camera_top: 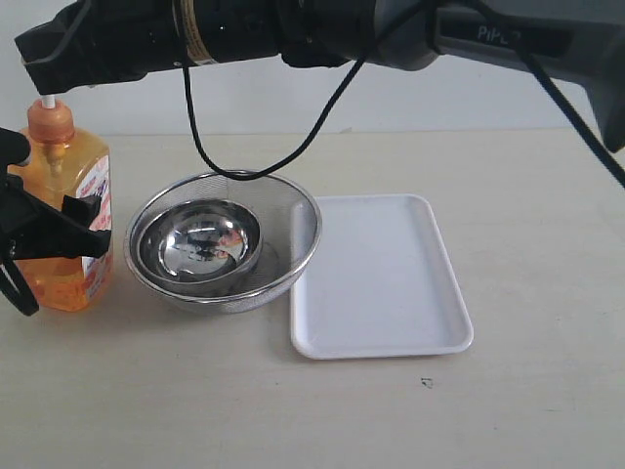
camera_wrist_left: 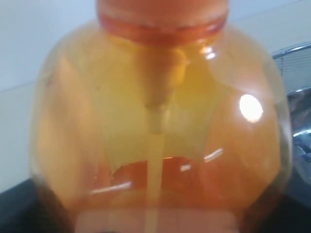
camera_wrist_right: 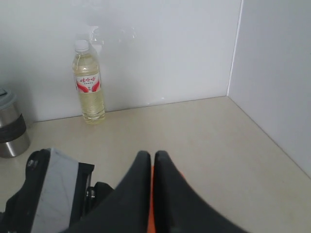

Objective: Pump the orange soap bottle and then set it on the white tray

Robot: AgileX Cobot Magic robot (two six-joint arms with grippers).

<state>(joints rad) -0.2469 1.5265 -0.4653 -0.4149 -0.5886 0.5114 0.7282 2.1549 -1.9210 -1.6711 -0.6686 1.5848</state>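
The orange soap bottle [camera_top: 61, 210] stands upright at the table's far left and fills the left wrist view [camera_wrist_left: 155, 121]. My left gripper [camera_top: 59, 230] is shut on its body, with black fingers on both sides at label height. My right arm reaches across from the right. Its gripper [camera_top: 39, 70] is shut and sits right above the white pump stem [camera_top: 44, 102]; the pump head itself is hidden beneath it. In the right wrist view the closed gripper [camera_wrist_right: 148, 158] shows a sliver of orange pump head [camera_wrist_right: 151, 204] below it. The white tray [camera_top: 376, 278] lies flat, right of centre.
A steel mesh strainer [camera_top: 298, 230] holding a steel bowl [camera_top: 200, 239] stands between the bottle and the tray, touching the tray's left rim. A black cable [camera_top: 195, 137] loops down from the right arm. By the back wall stand a drinks bottle [camera_wrist_right: 88, 82] and a steel cup [camera_wrist_right: 9, 128].
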